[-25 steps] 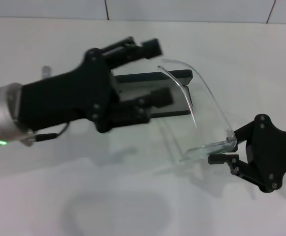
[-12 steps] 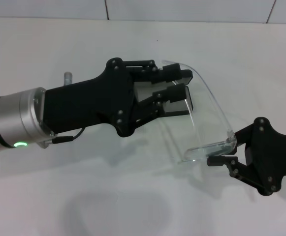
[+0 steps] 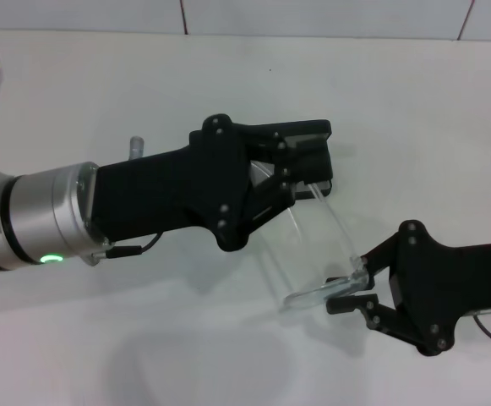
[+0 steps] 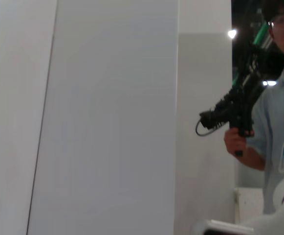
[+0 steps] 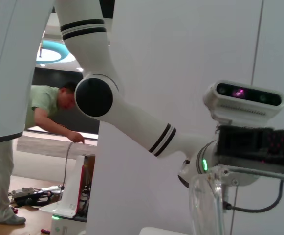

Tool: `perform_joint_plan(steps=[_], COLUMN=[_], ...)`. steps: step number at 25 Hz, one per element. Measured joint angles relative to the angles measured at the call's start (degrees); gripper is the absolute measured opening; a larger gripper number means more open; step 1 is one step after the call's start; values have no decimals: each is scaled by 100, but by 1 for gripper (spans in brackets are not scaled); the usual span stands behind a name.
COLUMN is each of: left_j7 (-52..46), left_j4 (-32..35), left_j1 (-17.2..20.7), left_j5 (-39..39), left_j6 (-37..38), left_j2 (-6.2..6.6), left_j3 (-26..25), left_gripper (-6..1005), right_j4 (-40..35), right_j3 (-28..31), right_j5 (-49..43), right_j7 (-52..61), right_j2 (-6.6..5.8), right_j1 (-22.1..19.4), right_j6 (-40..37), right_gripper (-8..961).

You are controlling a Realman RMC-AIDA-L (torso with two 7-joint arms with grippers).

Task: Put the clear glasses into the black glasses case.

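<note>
the right gripper pinches the transparent colourless plastic glasses at one end above the bare white table (open room all round), while the left gripper, fingers nearly closed, covers the rectangular black glasses case.

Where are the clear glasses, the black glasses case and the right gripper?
clear glasses [image 3: 334, 222], head view, temple arm.
black glasses case [image 3: 324, 163], head view, exposed right end.
right gripper [image 3: 352, 293], head view, between its fingertips.
</note>
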Motion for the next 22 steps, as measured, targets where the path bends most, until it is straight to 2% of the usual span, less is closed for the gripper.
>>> perform_joint_plan(steps=[1,10,22], left_j7=[0,1,4], left_j4=[0,-27,-390], left_j1=[9,34,-21], left_j5=[-66,-276,-258], left_j6=[0,1,-1], left_j2=[0,16,21], left_j3=[24,265,386], left_gripper=[74,76,76], right_j4=[13,-31,-202], right_j3=[-81,-617,-679], right_j5=[47,619,894], right_j7=[0,-2,-41], right_j2=[0,0,-1], right_j1=[9,-8,-63], right_j6=[19,183,136], right_gripper=[61,61,62])
